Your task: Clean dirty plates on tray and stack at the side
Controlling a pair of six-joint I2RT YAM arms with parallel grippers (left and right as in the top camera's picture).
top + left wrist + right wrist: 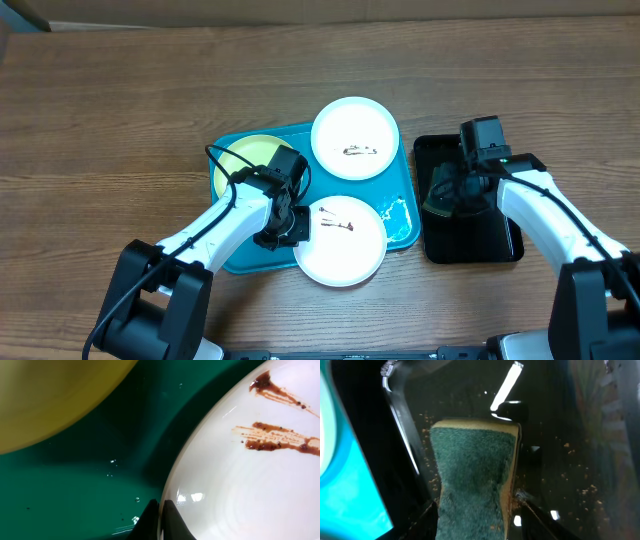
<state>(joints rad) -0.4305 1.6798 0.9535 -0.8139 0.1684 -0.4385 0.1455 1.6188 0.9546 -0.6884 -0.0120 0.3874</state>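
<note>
White plate (345, 252) — rim pinched in left gripper (161, 512), on turquoise tray (402, 190).

My left arm (210, 225) reaches in from the table's near-left edge, wrist bent down. My left gripper (161, 521) is pinched tight on the rim of the near white plate (240, 485). My right arm (545, 205) angles in from the near-right edge. My right gripper (480, 520) points down, fingers (431, 515) straddling a sponge (475, 460), close against its sides; whether they press, I cannot tell.
</note>
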